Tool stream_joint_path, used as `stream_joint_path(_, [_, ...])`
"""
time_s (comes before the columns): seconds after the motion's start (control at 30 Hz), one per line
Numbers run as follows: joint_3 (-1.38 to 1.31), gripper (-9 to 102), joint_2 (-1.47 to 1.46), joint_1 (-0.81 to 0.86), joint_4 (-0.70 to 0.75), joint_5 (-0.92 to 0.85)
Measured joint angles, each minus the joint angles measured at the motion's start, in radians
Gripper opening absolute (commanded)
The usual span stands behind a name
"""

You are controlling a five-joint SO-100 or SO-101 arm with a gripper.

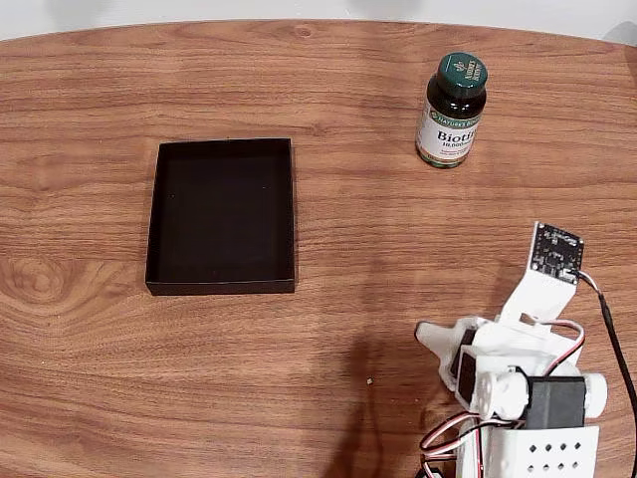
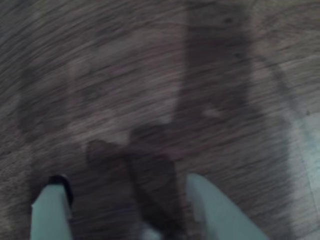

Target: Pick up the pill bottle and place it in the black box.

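Observation:
The pill bottle (image 1: 453, 110), dark amber with a green cap and a white "Biotin" label, stands upright on the wooden table right of centre toward the back of the fixed view. The black box (image 1: 223, 214) lies left of centre, shallow, with nothing inside it. My white arm (image 1: 518, 378) is folded low at the bottom right, well short of the bottle and to the right of the box. In the blurred wrist view my gripper (image 2: 125, 187) looks down on bare wood, its two white fingers (image 2: 50, 210) spread apart with nothing between them.
The wooden table (image 1: 328, 329) stretches across the fixed view, its far edge curving along the top. A small circuit board (image 1: 555, 249) sticks up from the arm, with cables (image 1: 617, 339) trailing down the right side.

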Motion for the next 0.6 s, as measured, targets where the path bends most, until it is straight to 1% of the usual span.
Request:
stream_joint_path(0.07, [-0.021, 35, -0.041, -0.003, -0.064, 0.017])
stream_joint_path(0.3, [-0.043, 44, -0.172, 0.052, -0.357, 0.086])
stream_joint_path(0.43, [-0.043, 46, -0.233, 0.086, -0.506, 0.126])
stream_joint_path(0.6, [-0.043, 47, -0.382, 0.127, -0.742, 0.156])
